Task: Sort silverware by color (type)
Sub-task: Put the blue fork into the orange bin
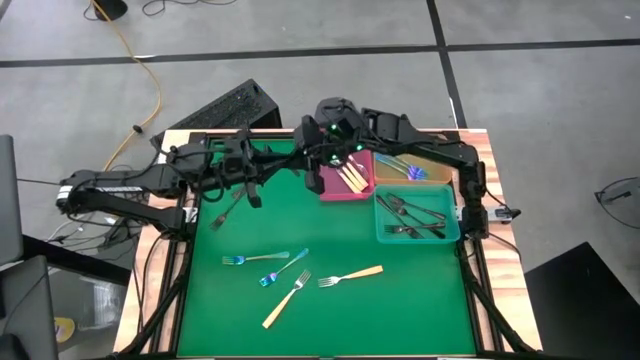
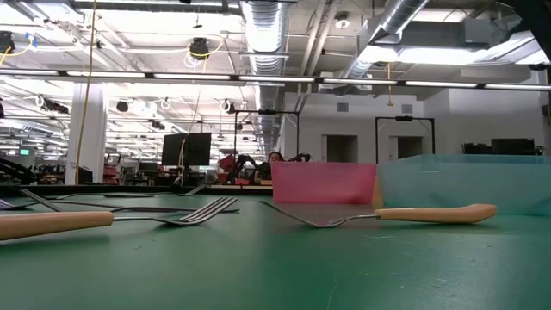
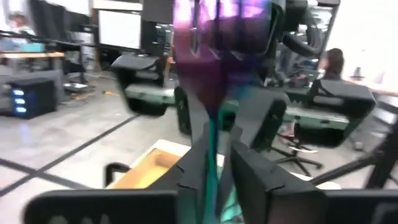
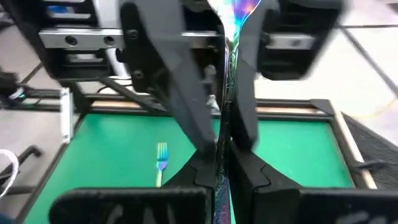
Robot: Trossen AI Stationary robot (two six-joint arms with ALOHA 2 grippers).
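Above the far middle of the green mat (image 1: 330, 300), my two grippers meet around one iridescent blue fork (image 4: 231, 37). My right gripper (image 4: 222, 168) is shut on it. My left gripper (image 3: 217, 171) faces it; its fingers stand narrowly apart with the fork's stem (image 3: 214, 143) between them. On the mat lie a black fork (image 1: 228, 210), two blue forks (image 1: 255, 258) (image 1: 285, 268) and two tan-handled forks (image 1: 287, 300) (image 1: 350, 276). My right gripper pinches the blue fork's slim stem (image 4: 224, 146) between its two fingers. The fork is lifted clear of the mat and runs on past the fingertips toward the left gripper. My left gripper has a thin gap beside the stem (image 3: 216, 158); whether a finger touches it, I cannot tell.
At the far right stand a pink tray (image 1: 335, 190) with tan-handled forks, a tan tray (image 1: 385, 175) with blue forks and a teal tray (image 1: 450, 232) with black forks. A wooden rim (image 1: 170, 270) frames the mat. The near half of the mat holds only the loose forks.
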